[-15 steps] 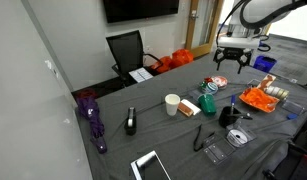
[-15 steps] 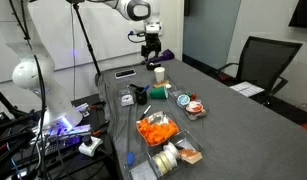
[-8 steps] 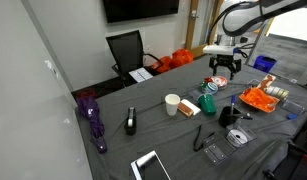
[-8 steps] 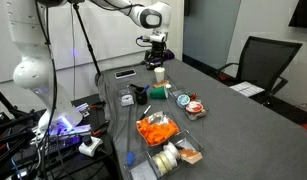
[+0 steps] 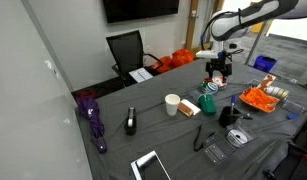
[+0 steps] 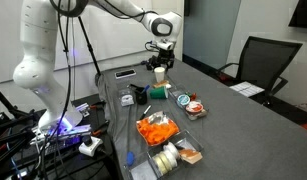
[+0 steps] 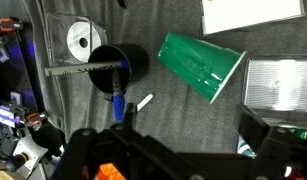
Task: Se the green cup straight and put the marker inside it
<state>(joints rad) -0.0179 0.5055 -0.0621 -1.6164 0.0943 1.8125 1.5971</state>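
The gripper [image 5: 220,75] hangs over the table [image 5: 163,135] with its jaws spread wide and nothing between them. The green cup [image 7: 200,65] lies below and slightly ahead of it, toppled on its side, near the white paper cup [image 5: 172,104] but not touching it. In the wrist view the cup's long axis runs nearly along the jaws' closing line, so a wrist turn is probably required. The cup is dark green and tapered, with its mouth rightward.

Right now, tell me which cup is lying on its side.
The green cup: it lies tipped over, while the white cup stands upright.
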